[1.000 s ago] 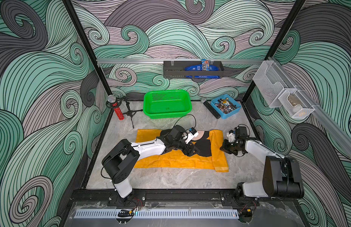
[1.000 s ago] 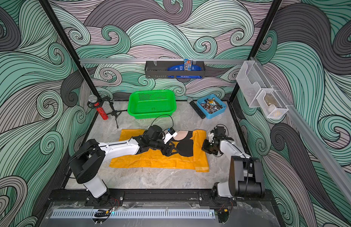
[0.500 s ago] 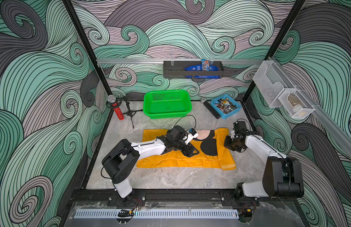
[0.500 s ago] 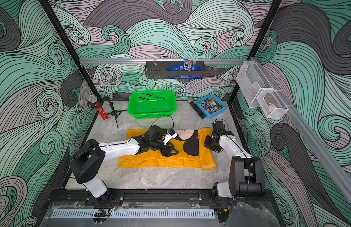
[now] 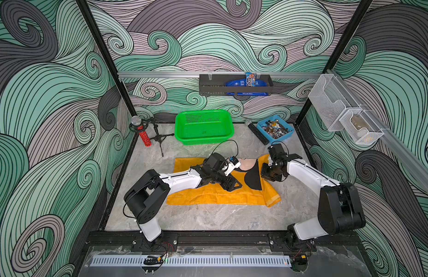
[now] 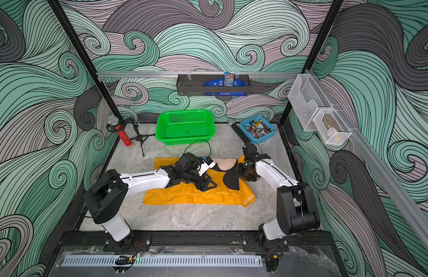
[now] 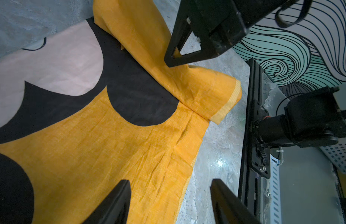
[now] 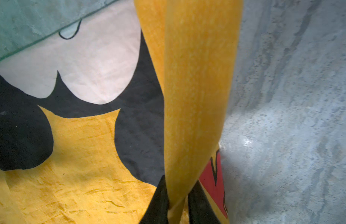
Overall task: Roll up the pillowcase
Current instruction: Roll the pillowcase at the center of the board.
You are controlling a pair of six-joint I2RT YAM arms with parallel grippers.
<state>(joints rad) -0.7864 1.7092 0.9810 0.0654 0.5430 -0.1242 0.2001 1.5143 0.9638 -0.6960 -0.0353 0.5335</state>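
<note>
Nearest me, a bare strip of grey worktop ran in front of the pillowcase. The cloth lay flat across the middle of the worktop with its long edges running left to right. Its yellow face was wrinkled, and its near right corner was turned over in a loose fold.

A little farther in, my left tool hung low over the middle of the cloth. It was released. In the left wrist view its two black fingers stood well apart, with yellow cloth and a slip of worktop between them and nothing held. I could not tell whether the tips touched the fabric.

The black-and-beige print lay just right of that tool, between my two tools, with its beige part toward the far edge.

My right tool sat at the cloth's right end, slightly farther back than the left one. In the right wrist view it was clenched on a folded band of the yellow cloth. The band ran up between the fingers, raised off the flat part beside it.

Beyond the pillowcase and apart from it stood a green basket at the far middle and a blue tray of small things at the far right. A red microphone stood on a stand at the far left.
</note>
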